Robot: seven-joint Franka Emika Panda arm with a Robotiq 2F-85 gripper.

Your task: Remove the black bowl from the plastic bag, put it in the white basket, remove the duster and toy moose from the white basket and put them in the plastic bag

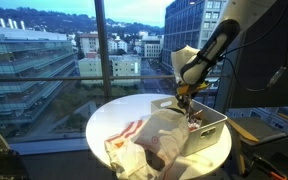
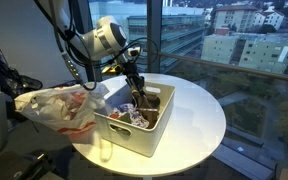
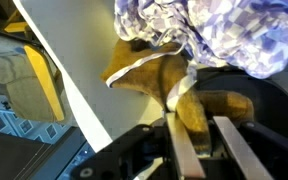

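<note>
My gripper (image 3: 197, 122) reaches down into the white basket (image 2: 124, 136), which also shows in an exterior view (image 1: 212, 133). Its fingers are shut on a brown plush toy moose (image 3: 149, 70), a thin part of which fills the gap between them. The purple-and-white duster (image 3: 219, 30) lies just beyond the moose in the basket. The black bowl (image 3: 276, 100) sits in the basket beside them, also seen in an exterior view (image 2: 154, 100). The crumpled plastic bag (image 1: 142, 140) lies on the table next to the basket, also in an exterior view (image 2: 56, 106). The gripper shows in both exterior views (image 1: 187, 108) (image 2: 138, 98).
The basket and bag rest on a round white table (image 2: 199, 115) in front of a large window. The basket's white wall (image 3: 74, 85) runs close beside the gripper. A dark stand with cables (image 1: 274, 80) is beyond the table.
</note>
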